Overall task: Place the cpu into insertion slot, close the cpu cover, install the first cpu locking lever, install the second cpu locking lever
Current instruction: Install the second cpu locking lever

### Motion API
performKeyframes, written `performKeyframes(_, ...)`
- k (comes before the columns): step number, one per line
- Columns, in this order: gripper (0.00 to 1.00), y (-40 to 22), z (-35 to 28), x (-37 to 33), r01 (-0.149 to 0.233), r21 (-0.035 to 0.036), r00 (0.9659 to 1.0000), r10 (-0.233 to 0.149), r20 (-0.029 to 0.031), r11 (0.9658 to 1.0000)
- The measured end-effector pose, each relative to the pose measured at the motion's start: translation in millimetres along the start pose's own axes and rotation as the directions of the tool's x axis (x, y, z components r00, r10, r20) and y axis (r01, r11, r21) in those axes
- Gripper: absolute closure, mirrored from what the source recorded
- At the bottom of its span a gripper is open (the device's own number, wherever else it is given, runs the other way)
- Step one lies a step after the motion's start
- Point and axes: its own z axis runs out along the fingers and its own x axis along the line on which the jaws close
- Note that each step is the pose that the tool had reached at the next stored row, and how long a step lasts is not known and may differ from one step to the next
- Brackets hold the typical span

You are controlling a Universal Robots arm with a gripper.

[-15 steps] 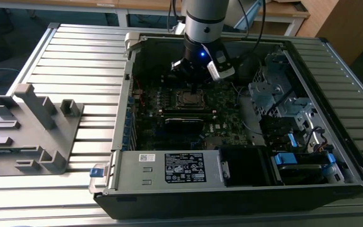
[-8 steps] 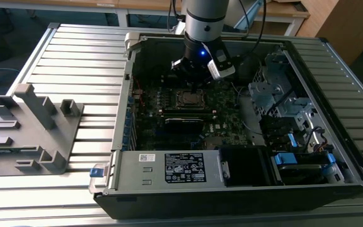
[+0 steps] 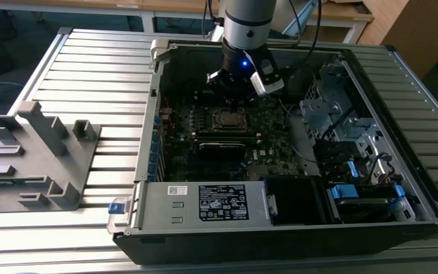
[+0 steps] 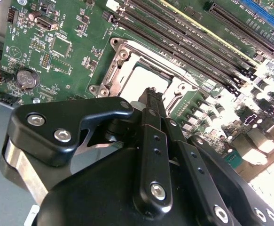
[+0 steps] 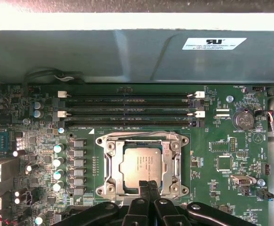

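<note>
Four long memory slots (image 5: 129, 109) lie just beside the socket, a coin battery (image 5: 243, 119) farther off on the green board (image 5: 221, 141). The open case (image 3: 280, 228) rests on a ribbed metal table (image 3: 89, 63) near a grey fixture (image 3: 32, 154). The cpu (image 5: 141, 165) lies flat in the socket, the cpu cover (image 5: 141, 140) down around it. The gripper (image 5: 149, 184), fingers pressed together and holding nothing, hovers at the socket's edge

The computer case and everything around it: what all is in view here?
computer case: one, black and silver, lying open on the slatted table
motherboard: one, green, inside the case
cpu: one, dull grey, seated in the socket
cpu cover: one, silver frame, lying closed around the cpu
memory slots: several, black, in a row beside the socket
coin battery: one, silver, on the board
grey fixture: one, on the table at the exterior view's left
gripper: one, black, fingers together above the socket's edge
</note>
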Motion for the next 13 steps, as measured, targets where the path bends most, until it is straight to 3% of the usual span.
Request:
performKeyframes(8, 0.89, -0.6, -0.4, 0.0, 0.000, 0.0003, 1.0000, 0.000, -0.0002, 1.0000)
performKeyframes(13, 0.89, -4.5, -0.4, -0.1, 0.000, 0.0001, 1.0000, 0.000, -0.0001, 1.0000)
